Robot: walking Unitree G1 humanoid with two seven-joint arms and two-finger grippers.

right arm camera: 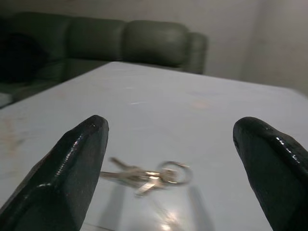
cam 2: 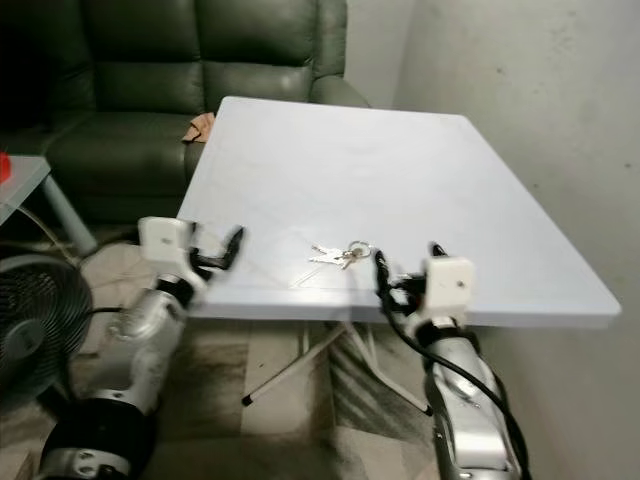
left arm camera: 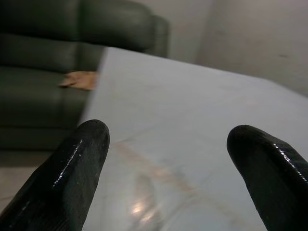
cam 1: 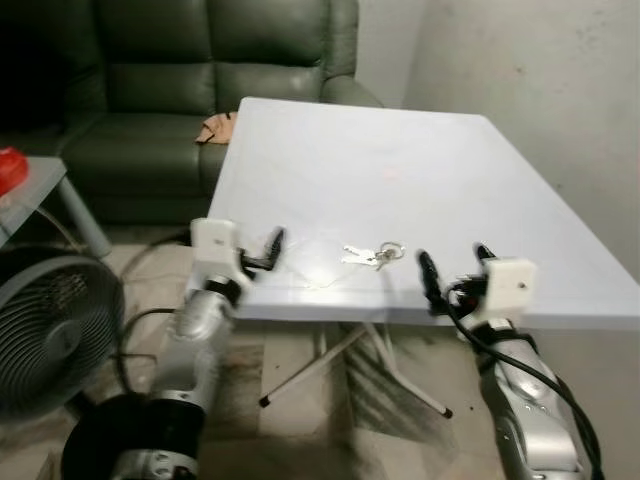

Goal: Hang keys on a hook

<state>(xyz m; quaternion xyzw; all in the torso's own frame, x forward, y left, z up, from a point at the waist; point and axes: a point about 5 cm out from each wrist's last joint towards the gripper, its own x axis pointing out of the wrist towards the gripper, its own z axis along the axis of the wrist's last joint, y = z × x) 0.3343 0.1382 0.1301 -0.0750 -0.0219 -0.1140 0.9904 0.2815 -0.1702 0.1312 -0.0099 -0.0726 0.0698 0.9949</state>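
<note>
The right gripper [cam 1: 455, 268] hovers at the near edge of the surface [cam 1: 400, 150], fingers wide. The left gripper [cam 1: 262, 252], also wide, waits near the left corner. The keys [cam 1: 372, 254] lie flat just beyond; better to approach low and close on the ring.

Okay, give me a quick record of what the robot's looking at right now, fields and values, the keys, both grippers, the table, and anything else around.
keys: a small bunch on a ring, lying flat on the table near its front edge, not held
table: white folding table, beside a wall
left gripper: open, at the table's front left edge, apart from the keys
right gripper: open, at the front edge, keys just ahead of it
hook: none in sight
sofa: dark green, behind the table
fan: on the floor, to the robot's left
</note>
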